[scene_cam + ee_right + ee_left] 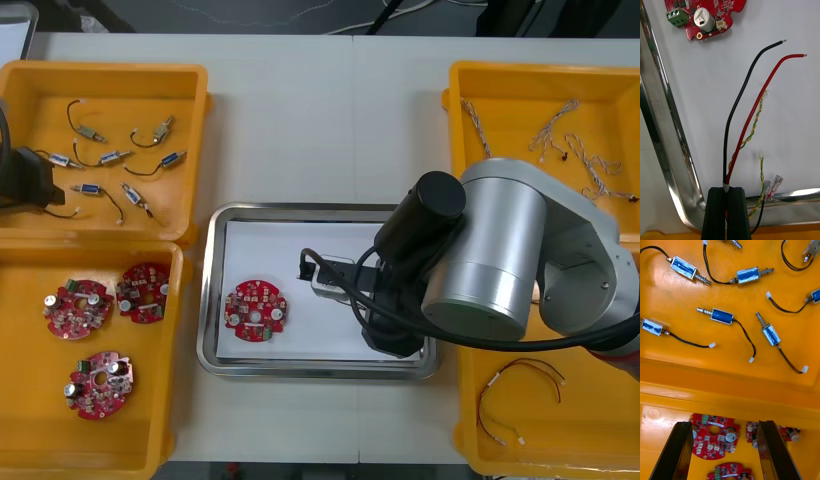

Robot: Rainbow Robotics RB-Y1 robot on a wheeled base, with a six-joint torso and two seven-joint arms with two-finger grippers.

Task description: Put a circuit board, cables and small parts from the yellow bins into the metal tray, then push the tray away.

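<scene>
The right claw (727, 189) is clamped on a bunch of cables (738, 150), right by the near rim of the metal tray (673, 123). The pinch is close to one end of the bunch. The short ends, with little clear plugs (773, 185), lie just beside the claw and cross the rim.

I think the job now is to lay the cables down in the tray. To do it well, the claw should go a bit deeper over the white inside, so no end hangs over the rim. Then it should go low and let go gently.

From the claw, a black cable (743, 88) and a red cable (765, 88) reach out over the white inside, with a thin twisted one (752, 131) beside them. Their tips stop short of the circuit board (703, 15), which lies farther in.

The left claw (724, 423) is spread apart over the yellow bins (730, 382) on the left of the worktop, above the small metal parts (720, 315).
</scene>
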